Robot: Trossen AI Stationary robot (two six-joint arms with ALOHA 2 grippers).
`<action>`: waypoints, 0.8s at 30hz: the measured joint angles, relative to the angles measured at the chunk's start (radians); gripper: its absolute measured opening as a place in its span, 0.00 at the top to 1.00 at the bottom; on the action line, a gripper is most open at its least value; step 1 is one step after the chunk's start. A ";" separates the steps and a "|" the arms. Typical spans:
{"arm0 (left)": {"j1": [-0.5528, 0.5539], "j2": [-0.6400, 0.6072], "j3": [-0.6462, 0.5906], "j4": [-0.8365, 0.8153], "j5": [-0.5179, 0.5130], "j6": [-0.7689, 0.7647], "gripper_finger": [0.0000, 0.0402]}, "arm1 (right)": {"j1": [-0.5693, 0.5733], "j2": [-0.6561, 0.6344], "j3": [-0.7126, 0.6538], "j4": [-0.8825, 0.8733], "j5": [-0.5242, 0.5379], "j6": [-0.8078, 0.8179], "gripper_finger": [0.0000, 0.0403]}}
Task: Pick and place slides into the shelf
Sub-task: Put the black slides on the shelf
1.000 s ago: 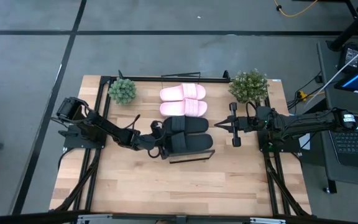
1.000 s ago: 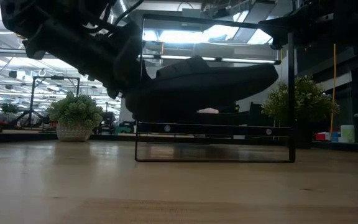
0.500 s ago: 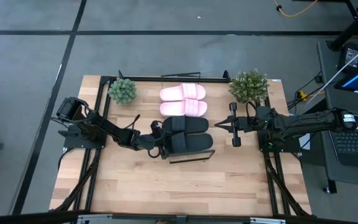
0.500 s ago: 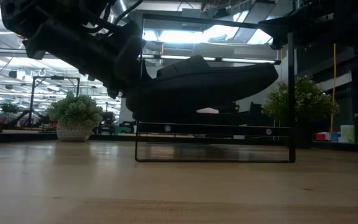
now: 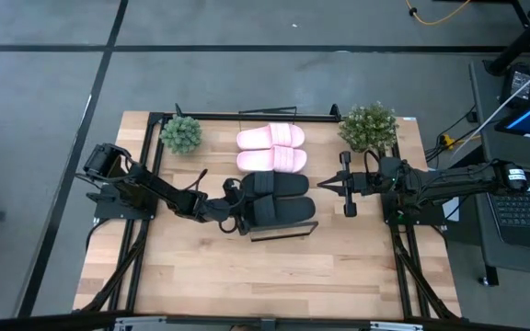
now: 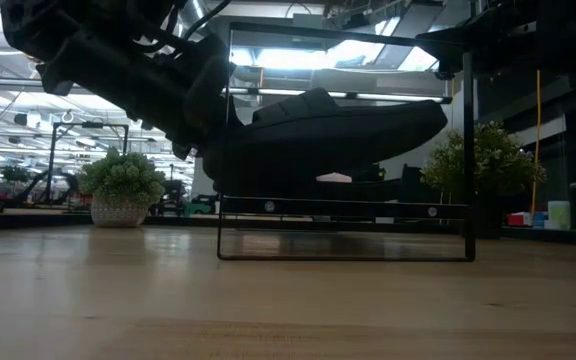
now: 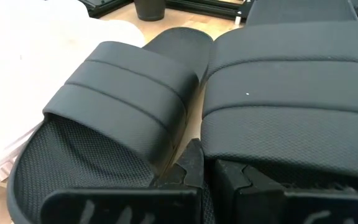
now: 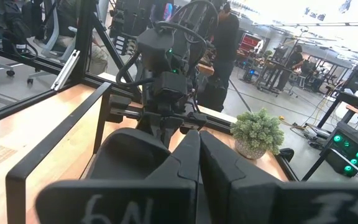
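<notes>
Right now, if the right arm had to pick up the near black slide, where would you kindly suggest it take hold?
Probably the heel end of the near black slide, approached from the right gripper's side. The left gripper already clamps the opposite end, and the wide strap covers the middle.

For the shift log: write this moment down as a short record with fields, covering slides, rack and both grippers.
pink slides: two, side by side at the table's far middle
black slides: two; one beside the pink pair, the other nearest the front
left gripper: shut at the front black slide's end
right gripper: shut, empty, right of the slides
rack frame: dark bar in front of the slides
plants: two, at the far corners
</notes>
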 joint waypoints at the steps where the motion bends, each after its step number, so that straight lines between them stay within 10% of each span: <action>1: 0.000 0.000 0.000 0.000 0.000 0.000 1.00 | 0.000 0.000 0.000 0.000 0.000 0.000 0.96; 24: -0.007 0.000 0.001 -0.014 -0.002 0.052 1.00 | 0.000 0.000 0.000 0.000 0.000 0.000 0.96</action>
